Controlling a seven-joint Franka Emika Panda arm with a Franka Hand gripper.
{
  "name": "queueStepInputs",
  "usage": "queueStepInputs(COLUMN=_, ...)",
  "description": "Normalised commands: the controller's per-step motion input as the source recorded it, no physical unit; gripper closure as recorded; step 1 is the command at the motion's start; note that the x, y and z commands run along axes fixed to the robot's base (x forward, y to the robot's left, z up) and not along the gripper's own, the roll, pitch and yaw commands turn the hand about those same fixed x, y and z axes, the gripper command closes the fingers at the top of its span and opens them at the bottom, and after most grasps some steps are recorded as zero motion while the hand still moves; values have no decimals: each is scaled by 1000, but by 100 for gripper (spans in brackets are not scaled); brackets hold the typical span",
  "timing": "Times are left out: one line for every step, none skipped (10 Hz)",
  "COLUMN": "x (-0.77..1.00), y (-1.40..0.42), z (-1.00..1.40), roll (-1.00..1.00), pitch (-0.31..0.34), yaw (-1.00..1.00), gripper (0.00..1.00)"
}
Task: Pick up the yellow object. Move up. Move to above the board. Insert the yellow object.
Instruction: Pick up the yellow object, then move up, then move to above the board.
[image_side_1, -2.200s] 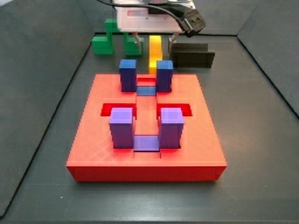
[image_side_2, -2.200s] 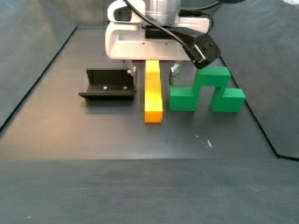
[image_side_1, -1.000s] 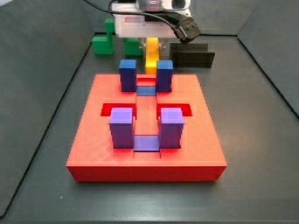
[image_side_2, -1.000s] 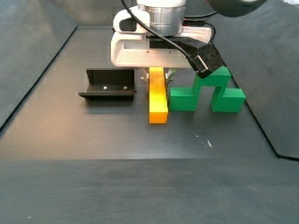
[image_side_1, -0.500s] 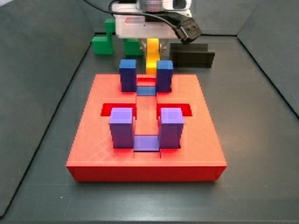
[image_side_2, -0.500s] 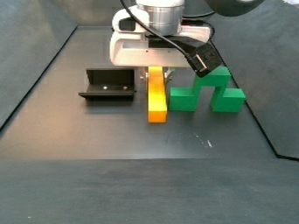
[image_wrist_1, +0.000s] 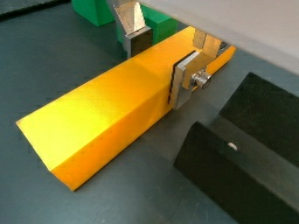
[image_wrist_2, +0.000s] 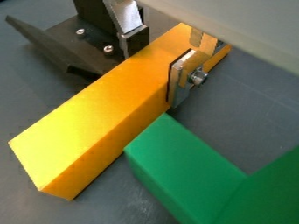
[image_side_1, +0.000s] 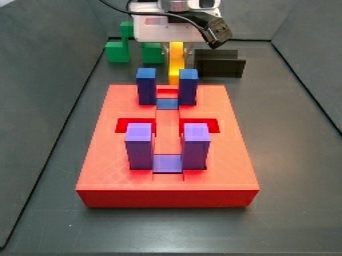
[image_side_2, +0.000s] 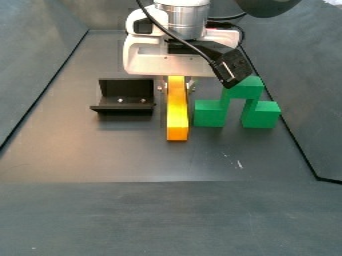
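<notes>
The yellow object (image_side_2: 177, 112) is a long yellow-orange bar lying on the dark floor between the green block and the fixture. It also shows in a side view (image_side_1: 175, 58) behind the board. My gripper (image_side_2: 175, 86) is low over the bar's far part, and it shows in a side view (image_side_1: 174, 42) too. In both wrist views the gripper (image_wrist_1: 162, 58) (image_wrist_2: 158, 58) straddles the bar (image_wrist_1: 105, 109) (image_wrist_2: 100, 122), with a pad pressed on each long side. The red board (image_side_1: 120, 165), with blue and purple posts, lies nearer the camera, apart from the bar.
A green stepped block (image_side_2: 241, 104) (image_wrist_2: 205, 175) stands close beside the bar on one side. The black fixture (image_side_2: 120, 97) (image_wrist_1: 251, 140) stands on the other. Dark walls enclose the floor.
Since 2.2 s ago my gripper has come down over the bar and its fingers have closed on the bar's sides. The bar has shifted slightly sideways. Little has moved in the last half second.
</notes>
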Motion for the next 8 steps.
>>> queueStepInputs(x=0, y=0, z=0, roll=0, pitch=0, yaw=0, gripper=100)
queueStepInputs(x=0, y=0, z=833, roll=0, pitch=0, yaw=0, gripper=100)
queueStepInputs(x=-11, y=-29, z=837, roll=-7, pitch=3, yaw=32, gripper=100)
queueStepInputs(x=-71, y=-39, z=608, roll=4, pitch=31, yaw=42, gripper=100)
queueStepInputs(x=-44, y=-13, z=312, roll=35, pitch=0, yaw=28, gripper=100)
queueStepInputs(x=0, y=0, z=1400, roll=0, pitch=0, yaw=0, gripper=100)
queueStepInputs(x=2, y=3, z=1400, roll=1, pitch=7, yaw=-5, gripper=100)
queueStepInputs(x=-32, y=0, z=1400, roll=21, pitch=35, yaw=-3, gripper=100)
